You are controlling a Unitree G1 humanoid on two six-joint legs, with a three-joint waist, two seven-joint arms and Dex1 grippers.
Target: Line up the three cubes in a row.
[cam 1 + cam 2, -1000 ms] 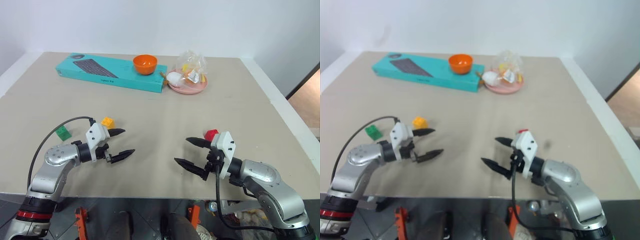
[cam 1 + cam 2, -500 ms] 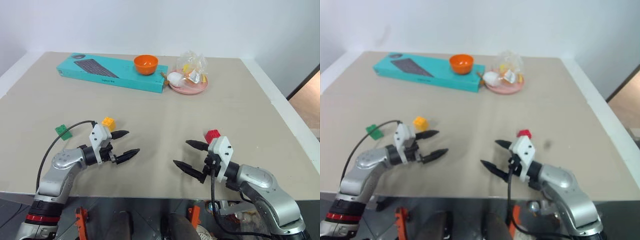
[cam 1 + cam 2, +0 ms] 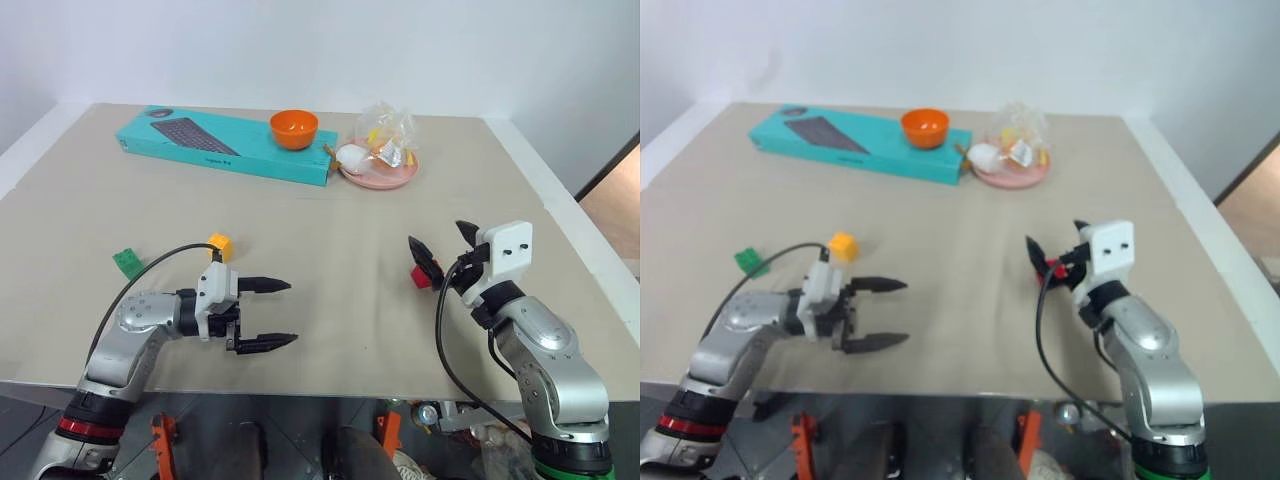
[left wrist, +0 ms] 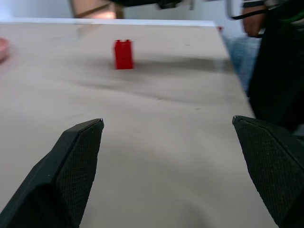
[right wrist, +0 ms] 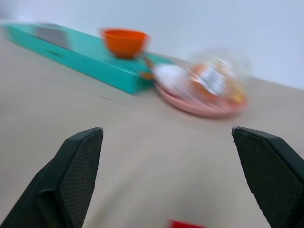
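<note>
No legible text anywhere.
Small dark print on the face of the teal keyboard box (image 3: 225,146), under the pictured keyboard, too small to read; packets in the clear bag (image 3: 385,131) on the pink plate (image 3: 378,177) likewise unreadable.

Three cubes: red cube (image 3: 421,276), green cube (image 3: 126,262), yellow cube (image 3: 218,245). One orange bowl (image 3: 294,128), one teal box (image 3: 225,144), one pink plate (image 3: 378,175).

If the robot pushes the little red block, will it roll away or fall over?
The red cube probably won't roll: its sides look flat and it stands square on the table. It looks small and plastic, so likely light, and a nudge would probably just slide it. It stands a bit taller than wide, so a high push might tip it.
</note>
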